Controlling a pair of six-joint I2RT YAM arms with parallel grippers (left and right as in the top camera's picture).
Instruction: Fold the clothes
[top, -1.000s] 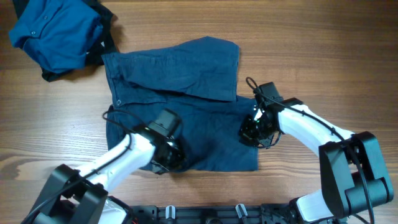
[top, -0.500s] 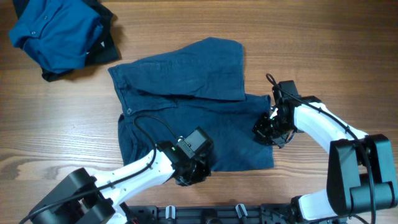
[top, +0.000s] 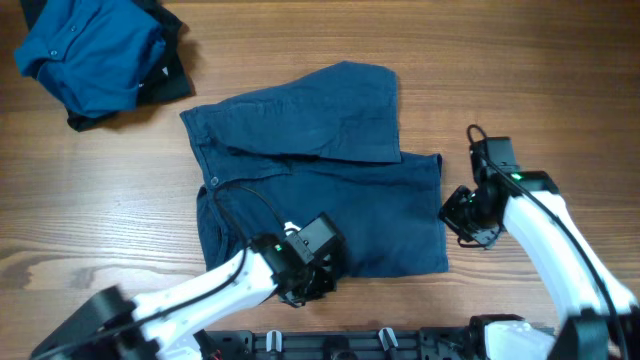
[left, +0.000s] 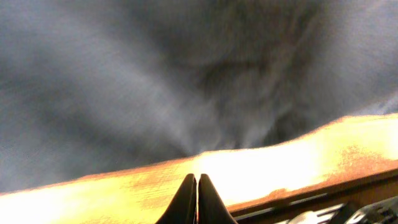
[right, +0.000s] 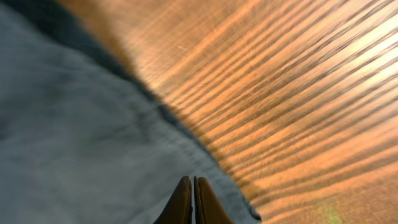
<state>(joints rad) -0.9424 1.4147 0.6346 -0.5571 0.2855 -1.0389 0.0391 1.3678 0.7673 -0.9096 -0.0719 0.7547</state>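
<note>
Left fingers (left: 186, 200) shut and empty just off the navy shorts (top: 310, 190) at the bottom hem, right fingers (right: 181, 202) likewise at the right edge.

The wooden worktop (top: 520, 70) shows brown grain running side to side. Navy shorts (top: 320, 180) lie spread on it between the two tools, with a flap of cloth folded across their far half. Their near hem ends just ahead of the left tool (left: 196, 183), whose tips stand over bare wood. Their side edge runs under the right tool (right: 192, 185). Well beyond the left tool, at the far corner, a crumpled blue shirt (top: 85, 50) rests partly on a dark cloth (top: 178, 72).
</note>
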